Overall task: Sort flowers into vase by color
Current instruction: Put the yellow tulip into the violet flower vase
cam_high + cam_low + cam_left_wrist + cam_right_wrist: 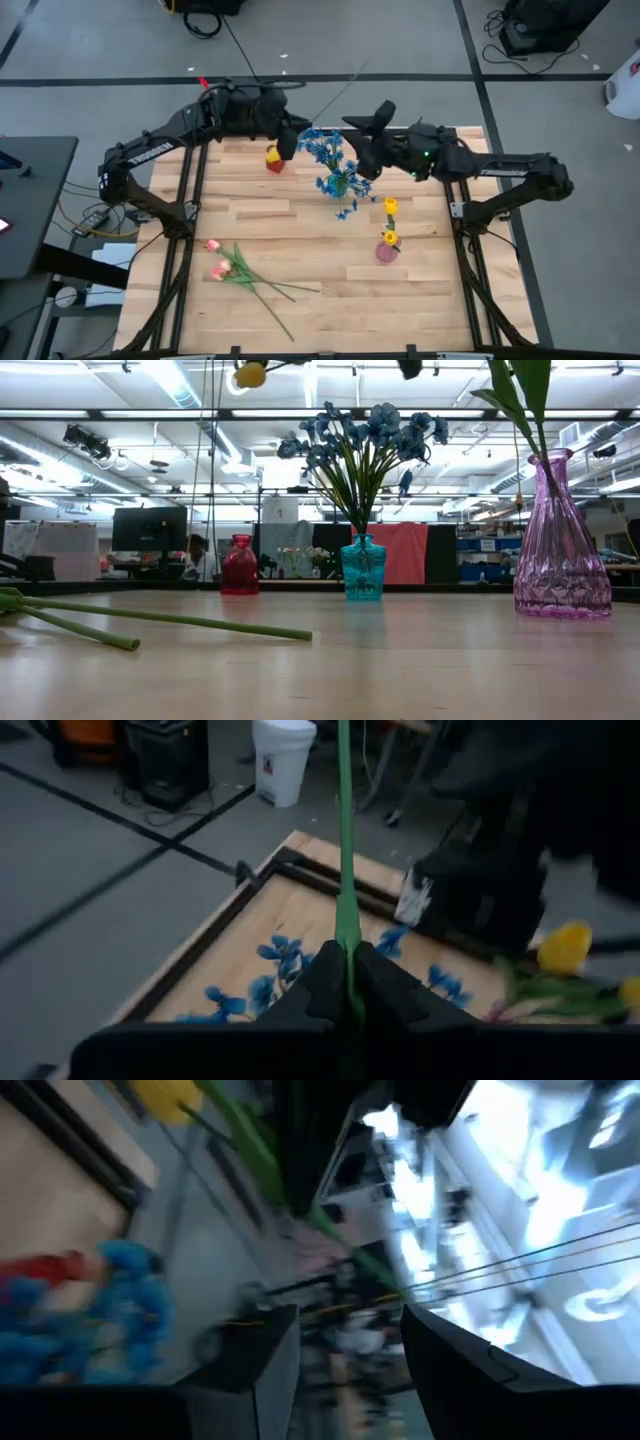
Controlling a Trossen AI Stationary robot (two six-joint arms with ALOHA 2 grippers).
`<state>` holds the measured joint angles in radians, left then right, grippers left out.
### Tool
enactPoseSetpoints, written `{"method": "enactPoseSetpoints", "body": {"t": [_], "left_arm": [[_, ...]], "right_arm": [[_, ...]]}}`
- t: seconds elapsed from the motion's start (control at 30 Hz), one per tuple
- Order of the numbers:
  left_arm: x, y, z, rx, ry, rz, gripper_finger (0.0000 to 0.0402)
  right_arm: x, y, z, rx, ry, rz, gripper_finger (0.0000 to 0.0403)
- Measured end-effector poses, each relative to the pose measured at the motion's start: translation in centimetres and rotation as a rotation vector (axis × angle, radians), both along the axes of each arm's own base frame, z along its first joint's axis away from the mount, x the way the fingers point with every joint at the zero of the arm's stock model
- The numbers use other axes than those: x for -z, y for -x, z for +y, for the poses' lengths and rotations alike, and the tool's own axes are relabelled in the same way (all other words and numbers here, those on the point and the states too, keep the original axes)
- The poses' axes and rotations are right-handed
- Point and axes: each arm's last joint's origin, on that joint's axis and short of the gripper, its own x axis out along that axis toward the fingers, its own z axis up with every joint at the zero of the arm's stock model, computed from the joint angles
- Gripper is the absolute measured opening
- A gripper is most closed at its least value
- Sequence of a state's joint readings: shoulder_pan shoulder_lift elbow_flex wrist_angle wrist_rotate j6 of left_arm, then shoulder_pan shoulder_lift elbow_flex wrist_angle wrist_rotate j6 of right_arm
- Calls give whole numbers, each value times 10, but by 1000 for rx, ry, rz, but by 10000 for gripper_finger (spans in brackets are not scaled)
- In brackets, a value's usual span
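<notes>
Left hand [348, 982] clamped on green stem of yellow tulip [272, 155], held high just above red vase [240, 565]. Right hand [345, 1355] open, empty, near blue vase [362, 568]. Pink tulips [218, 268] lying on worktop [420, 300], well apart from red vase. Likely risk: wrong-colour drop, or long stem tipping red vase.

Two dark jointed arms, white lettering on left arm [150, 152], green light on right arm [425, 155]

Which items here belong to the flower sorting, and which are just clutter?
Job: yellow tulip held by the left gripper; blue sprays in teal vase; pink tulips; red vase; pink vase.
Clutter: white bucket; floor cables.
</notes>
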<state>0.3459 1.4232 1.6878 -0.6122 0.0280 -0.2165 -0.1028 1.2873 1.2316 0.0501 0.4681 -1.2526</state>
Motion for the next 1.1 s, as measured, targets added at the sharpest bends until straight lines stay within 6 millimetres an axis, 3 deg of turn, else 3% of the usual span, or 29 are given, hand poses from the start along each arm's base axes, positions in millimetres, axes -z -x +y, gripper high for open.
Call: {"method": "enactPoseSetpoints", "body": {"t": [0.17,0.57,0.87,1.1], "left_arm": [[-1,-3,5,12,154,-81,25],[-2,-3,4,7,233,-107,25],[-2,-3,4,5,238,-109,26],[-2,-3,4,8,237,-114,26]], "right_arm": [[2,-17,1,86,197,38,186],[20,-53,4,176,529,171,159],[34,-69,-6,234,606,198,144],[31,-69,-11,213,624,129,86]]}}
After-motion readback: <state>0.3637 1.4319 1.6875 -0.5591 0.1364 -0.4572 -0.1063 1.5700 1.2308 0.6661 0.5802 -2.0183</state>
